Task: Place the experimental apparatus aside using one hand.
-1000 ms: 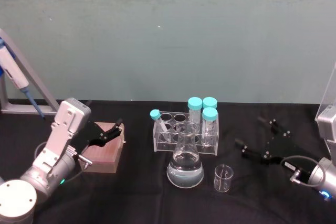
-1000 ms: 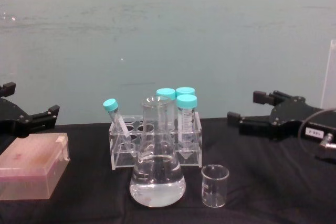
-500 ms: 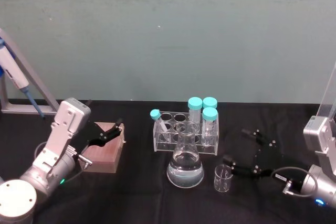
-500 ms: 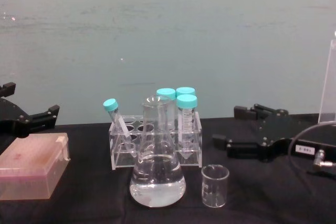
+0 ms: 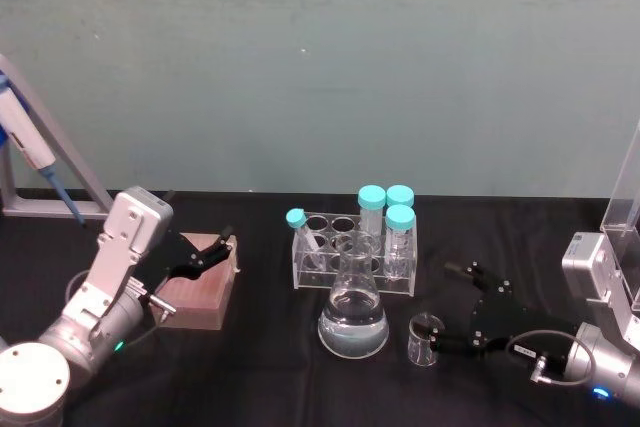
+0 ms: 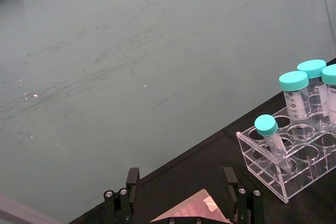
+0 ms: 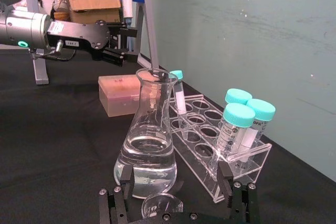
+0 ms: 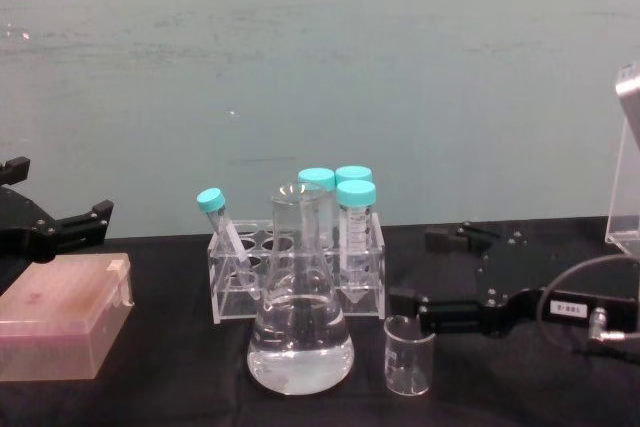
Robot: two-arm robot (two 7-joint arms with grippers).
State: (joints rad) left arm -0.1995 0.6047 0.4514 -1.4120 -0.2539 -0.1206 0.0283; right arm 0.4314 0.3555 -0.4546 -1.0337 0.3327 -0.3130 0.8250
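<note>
The experimental apparatus stands mid-table. A clear rack (image 5: 352, 252) (image 8: 298, 272) (image 6: 286, 158) (image 7: 220, 153) holds several teal-capped tubes. In front of it are a conical flask (image 5: 353, 319) (image 8: 300, 342) (image 7: 147, 153) part-filled with clear liquid and a small beaker (image 5: 424, 339) (image 8: 408, 357) (image 7: 160, 204). My right gripper (image 5: 440, 305) (image 8: 410, 269) (image 7: 176, 195) is open, low over the table. The beaker's rim sits between its fingers, close to the nearer one. My left gripper (image 5: 205, 252) (image 8: 70, 227) (image 6: 181, 195) hangs open over a pink box (image 5: 200, 292) (image 8: 60, 312).
The table top (image 5: 270, 367) is black. A pipette on a slanted stand (image 5: 30, 147) is at the far left. A clear upright panel (image 5: 625, 197) (image 8: 625, 177) stands at the right edge. Bare table lies right of the beaker, under my right arm.
My right gripper has moved left and down from the right side of the table, and its open fingers now flank the beaker. The left arm and the labware have not moved.
</note>
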